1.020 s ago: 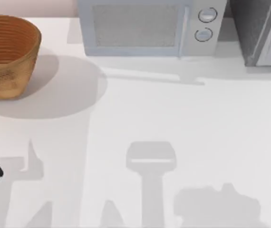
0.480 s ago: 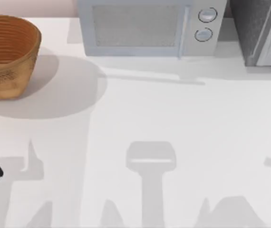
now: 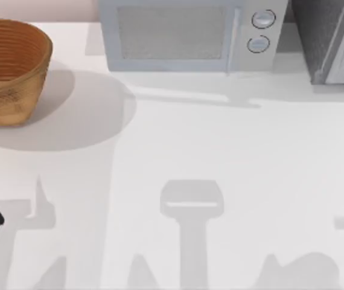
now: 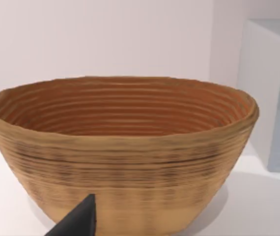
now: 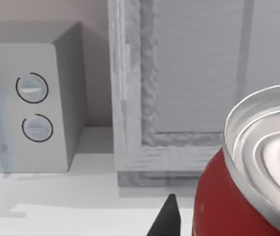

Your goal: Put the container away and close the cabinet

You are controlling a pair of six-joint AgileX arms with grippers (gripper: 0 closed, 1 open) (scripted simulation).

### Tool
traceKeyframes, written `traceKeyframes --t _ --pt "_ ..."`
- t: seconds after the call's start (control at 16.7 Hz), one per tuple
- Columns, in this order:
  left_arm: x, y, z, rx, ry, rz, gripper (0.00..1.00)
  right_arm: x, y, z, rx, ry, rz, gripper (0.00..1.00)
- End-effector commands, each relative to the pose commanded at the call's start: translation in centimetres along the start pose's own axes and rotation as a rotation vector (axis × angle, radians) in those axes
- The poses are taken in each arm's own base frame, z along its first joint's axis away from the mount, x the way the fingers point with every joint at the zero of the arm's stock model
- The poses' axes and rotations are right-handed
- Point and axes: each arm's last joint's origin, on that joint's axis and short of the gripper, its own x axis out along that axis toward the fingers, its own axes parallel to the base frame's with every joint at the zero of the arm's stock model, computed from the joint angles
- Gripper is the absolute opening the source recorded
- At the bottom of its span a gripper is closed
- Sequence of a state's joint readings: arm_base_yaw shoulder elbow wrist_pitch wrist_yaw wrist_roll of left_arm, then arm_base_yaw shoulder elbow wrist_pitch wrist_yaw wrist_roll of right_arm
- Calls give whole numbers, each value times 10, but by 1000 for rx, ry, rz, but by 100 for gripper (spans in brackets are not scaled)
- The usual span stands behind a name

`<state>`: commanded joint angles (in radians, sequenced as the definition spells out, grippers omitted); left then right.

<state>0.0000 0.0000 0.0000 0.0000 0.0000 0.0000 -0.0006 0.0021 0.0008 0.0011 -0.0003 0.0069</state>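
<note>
We are seeing a red can (image 5: 238, 196) looming close in our right wrist view, facing the grey cabinet (image 5: 189, 88) beside the microwave (image 3: 187, 36); a wicker basket (image 3: 9, 69) is sitting upper left on the tabletop (image 3: 220, 151). Whether either arm's jaws are apart, we cannot tell.

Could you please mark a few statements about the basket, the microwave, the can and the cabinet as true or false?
1. The wicker basket stands at the table's left. True.
2. The basket holds fruit. False: the left wrist view shows it empty.
3. The microwave has two round knobs. True.
4. The can close to the right wrist camera is blue. False: it is red with a silver top.
5. The cabinet stands left of the microwave. False: it stands right of it.
</note>
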Motion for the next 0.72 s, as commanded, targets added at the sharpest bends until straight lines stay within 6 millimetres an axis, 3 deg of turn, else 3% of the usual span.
traceKeyframes --t 0.48,0.72 --pt "0 0 0 0 0 0 100 0 0 3 -4 4 -2 0" --pt "0 0 0 0 0 0 100 2 2 38 -5 35 -4 0"
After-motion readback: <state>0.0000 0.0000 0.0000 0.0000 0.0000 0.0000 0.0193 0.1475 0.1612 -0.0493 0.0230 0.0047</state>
